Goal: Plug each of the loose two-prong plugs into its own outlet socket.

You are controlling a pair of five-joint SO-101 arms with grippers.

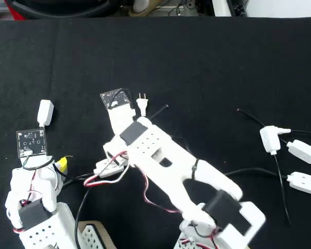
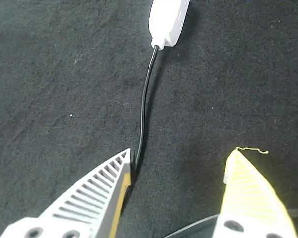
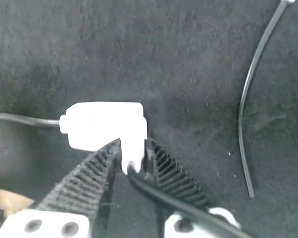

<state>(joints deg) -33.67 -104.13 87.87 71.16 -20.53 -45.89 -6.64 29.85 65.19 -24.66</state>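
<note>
- Black cloth [image 1: 207,57] over the whole table, matte and faintly fuzzy, flecked with lint up close; past its far edge, a strip of room clutter [image 1: 145,6]: cables, something red, pale shapes
- Wider layout from the high view: left arm [image 1: 33,207] at the near left corner, right arm [image 1: 166,161] stretched from the near edge toward mid-table
- Also from above: a two-prong plug [image 1: 141,104] just beside the right arm's tip, small and white, prongs toward the far edge; a cluster of white connector blocks [image 1: 302,150] on black cords at the right side, well apart from both arms
- Corded white block [image 1: 45,111] lying just ahead of the left arm
- Closer detail from the left wrist view: left gripper [image 2: 182,153] spread wide over the cloth, one finger white, the other yellowish; corded white block [image 2: 169,20] ahead and apart from both tips, its black cord [image 2: 145,99] trailing back to the white finger's tip
- Closer detail from the right wrist view: right gripper [image 3: 134,146] pinching a small white plug, seated in the side of a white outlet socket [image 3: 102,124], between dark ribbed fingers [image 3: 79,183]
- Socket body rounded, glossy, resting on the cloth, a cord leaving one end and another leaving the pinched plug; a thin black cord [image 3: 248,99] loose on the cloth, apart from it
- This pinched plug and the two-prong plug seen from above are not one and the same
</note>
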